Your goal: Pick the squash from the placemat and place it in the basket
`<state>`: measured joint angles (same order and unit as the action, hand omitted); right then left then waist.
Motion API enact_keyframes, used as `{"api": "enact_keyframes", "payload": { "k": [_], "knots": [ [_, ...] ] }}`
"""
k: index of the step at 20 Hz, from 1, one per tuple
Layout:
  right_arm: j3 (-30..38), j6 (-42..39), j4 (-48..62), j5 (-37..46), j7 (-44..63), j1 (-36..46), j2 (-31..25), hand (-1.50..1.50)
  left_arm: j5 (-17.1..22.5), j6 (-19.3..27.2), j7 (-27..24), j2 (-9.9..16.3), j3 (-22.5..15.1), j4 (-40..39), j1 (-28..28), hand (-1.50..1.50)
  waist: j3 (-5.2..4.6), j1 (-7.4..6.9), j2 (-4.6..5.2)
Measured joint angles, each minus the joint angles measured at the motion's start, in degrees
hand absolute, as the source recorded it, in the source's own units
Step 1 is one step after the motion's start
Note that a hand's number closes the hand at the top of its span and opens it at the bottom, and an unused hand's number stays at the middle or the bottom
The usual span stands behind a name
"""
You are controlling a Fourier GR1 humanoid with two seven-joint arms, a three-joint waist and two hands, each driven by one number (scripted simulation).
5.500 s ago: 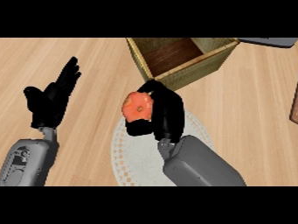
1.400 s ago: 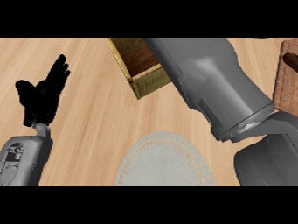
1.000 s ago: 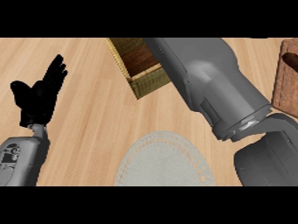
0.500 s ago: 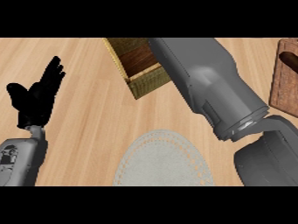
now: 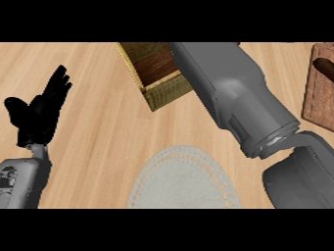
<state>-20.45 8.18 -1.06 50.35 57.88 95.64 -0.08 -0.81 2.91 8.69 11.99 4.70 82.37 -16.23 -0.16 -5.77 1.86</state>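
Over the basket (image 5: 155, 73) our right forearm reaches past the top edge, hand and squash hidden, probably above it, placemat (image 5: 184, 179) bare, while our left hand (image 5: 39, 110) rests spread.

Your wooden basket (image 5: 157, 93) sits at the counter's far edge; the round pale placemat (image 5: 184, 181) lies at its near edge.
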Motion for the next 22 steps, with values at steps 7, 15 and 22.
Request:
{"api": "enact_keyframes", "payload": {
  "k": [7,15,22],
  "knots": [
    [1.93,-1.81,-0.36,-1.75,-0.2,-0.78,0.0,1.5,-0.48,0.56,-0.11,-0.45,-0.12,0.07,0.17,0.0,0.02,0.41,0.0],
    [3.84,-2.31,-1.05,-3.5,0.44,-2.79,-0.09,1.5,-0.75,0.45,-0.02,-0.34,-0.15,-0.09,-0.11,0.0,0.02,0.18,0.03],
    [5.67,-3.54,-0.25,-5.19,2.35,-2.98,-0.31,-1.5,-0.93,0.83,0.61,-0.81,-0.32,0.46,0.14,0.0,0.01,0.37,-0.28]
  ]
}}
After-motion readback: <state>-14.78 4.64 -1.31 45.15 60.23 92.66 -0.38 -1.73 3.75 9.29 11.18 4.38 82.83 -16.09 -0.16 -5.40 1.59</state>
